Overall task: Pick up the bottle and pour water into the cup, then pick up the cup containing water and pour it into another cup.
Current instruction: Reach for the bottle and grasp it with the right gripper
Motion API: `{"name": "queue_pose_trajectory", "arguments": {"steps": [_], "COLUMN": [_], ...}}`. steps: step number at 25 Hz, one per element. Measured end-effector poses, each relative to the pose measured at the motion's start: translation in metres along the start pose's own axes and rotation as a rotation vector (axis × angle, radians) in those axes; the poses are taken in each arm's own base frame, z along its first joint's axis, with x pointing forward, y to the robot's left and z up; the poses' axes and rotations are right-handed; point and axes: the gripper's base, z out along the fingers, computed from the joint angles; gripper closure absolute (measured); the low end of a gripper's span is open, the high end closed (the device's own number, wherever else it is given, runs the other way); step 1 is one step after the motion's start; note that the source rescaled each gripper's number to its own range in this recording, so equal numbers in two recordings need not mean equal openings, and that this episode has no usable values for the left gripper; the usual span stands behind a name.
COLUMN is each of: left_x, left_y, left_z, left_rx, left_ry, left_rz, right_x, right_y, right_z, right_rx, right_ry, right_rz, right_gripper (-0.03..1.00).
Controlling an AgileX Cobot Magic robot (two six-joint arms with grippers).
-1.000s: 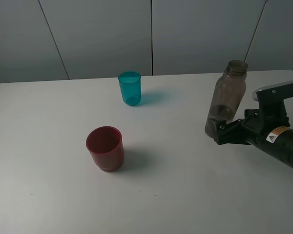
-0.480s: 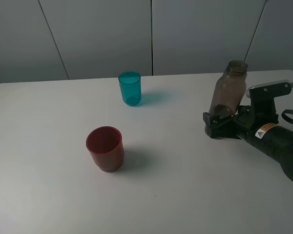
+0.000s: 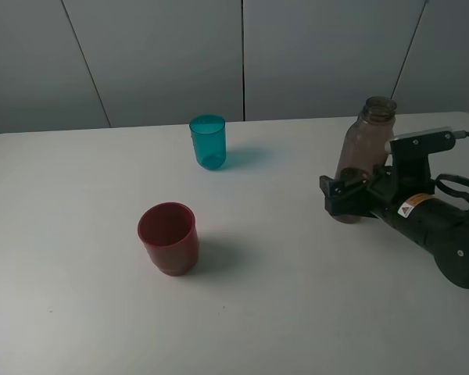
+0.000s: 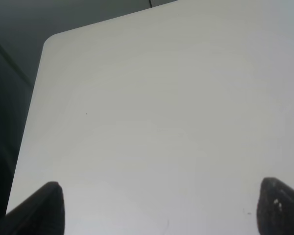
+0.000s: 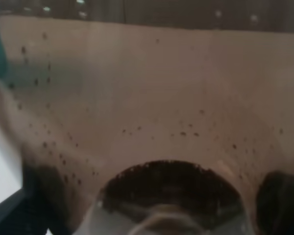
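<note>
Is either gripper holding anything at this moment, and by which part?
Nothing is held. The right gripper sits open around the lower body of the bottle; the left gripper is open and empty.

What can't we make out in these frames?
- Base of bottle: exterior high view, hidden behind right end effector; contact unclear.
- Water level: right wrist view, bottle too close, blurred.
- Most of left end effector: left wrist view, cut off by frame edge; only fingertips show.

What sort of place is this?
Probably a robot test lab, not a home: a bare white table, plain grey wall panels behind it, and a robot arm at a bottle, with a teal cup and a red cup set out.
</note>
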Motion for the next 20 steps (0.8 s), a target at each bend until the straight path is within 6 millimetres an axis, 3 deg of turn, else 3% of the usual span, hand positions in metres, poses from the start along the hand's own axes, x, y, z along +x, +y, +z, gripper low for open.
{"name": "queue_pose_trajectory", "arguments": {"steps": [20], "left_x": [0.0000], "left_y": [0.0000], "left_z": [0.0000], "left_rx": [0.000], "left_ry": [0.000], "left_rz": [0.000], "right_x": [-0.0007], "right_y": [-0.0042], "right_z": [0.0006], "right_rx": [0.044], "right_ry": [-0.028], "right_rz": [0.037], "right_gripper": [-0.03]}}
